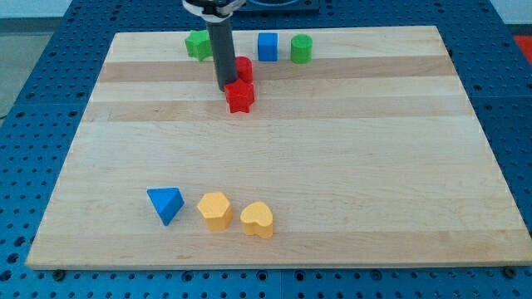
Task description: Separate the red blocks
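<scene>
Two red blocks sit close together near the view's top centre. A red star-shaped block (pixel 240 96) lies in front. A second red block (pixel 244 68) stands just behind it, partly hidden by the rod, and the two look to touch or nearly touch. My tip (pixel 225 88) rests on the board just left of the red star block and in front-left of the other red block, touching or almost touching both.
A green block (pixel 198 44), a blue cube (pixel 267 46) and a green cylinder (pixel 302 49) line the view's top edge. A blue triangular block (pixel 166 204), a yellow hexagonal block (pixel 216 210) and a yellow heart-shaped block (pixel 258 219) sit at the bottom left.
</scene>
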